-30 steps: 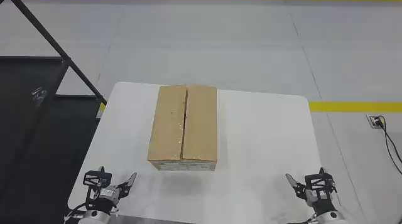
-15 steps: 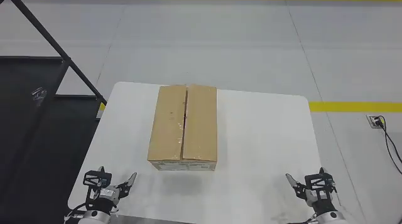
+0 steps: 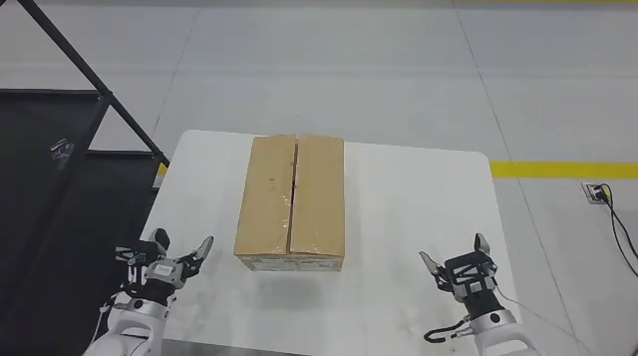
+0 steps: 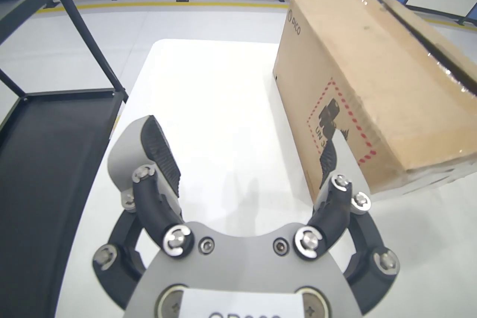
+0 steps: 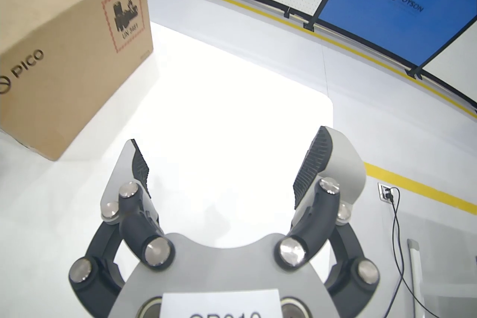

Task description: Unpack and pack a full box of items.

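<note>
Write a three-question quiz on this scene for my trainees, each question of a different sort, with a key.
1. True or false: the box has its top flaps closed.
2. Multiple choice: the jaws of the left gripper and the right gripper are A) shut on the box, B) open and empty, C) shut on tape.
3. Fill in: the box stands on a ___ table.

Key: 1 true; 2 B; 3 white.
</note>
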